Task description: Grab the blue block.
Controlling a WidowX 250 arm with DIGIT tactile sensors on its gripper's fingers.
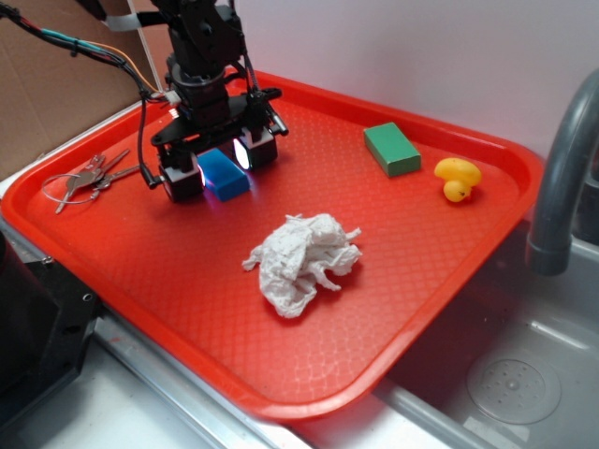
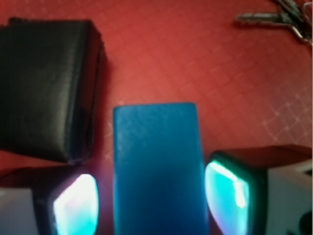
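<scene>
- A plain pale wall (image 1: 421, 56) runs across the top, from twelve to two o'clock.
- Brown cardboard (image 1: 56, 103) stands at ten o'clock.
- A grey curved faucet (image 1: 562, 178) rises at three o'clock.
- A metal sink (image 1: 505, 374) with a round drain (image 1: 514, 384) sits at four to five o'clock.
- A pale counter edge (image 1: 112, 412) lies at seven o'clock.
- Light is even and soft.

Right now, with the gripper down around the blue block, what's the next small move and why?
Probably close the jaws. The blue block lies between the gripper's fingers, with small gaps showing on both sides, so it looks straddled but not yet pinched.
</scene>
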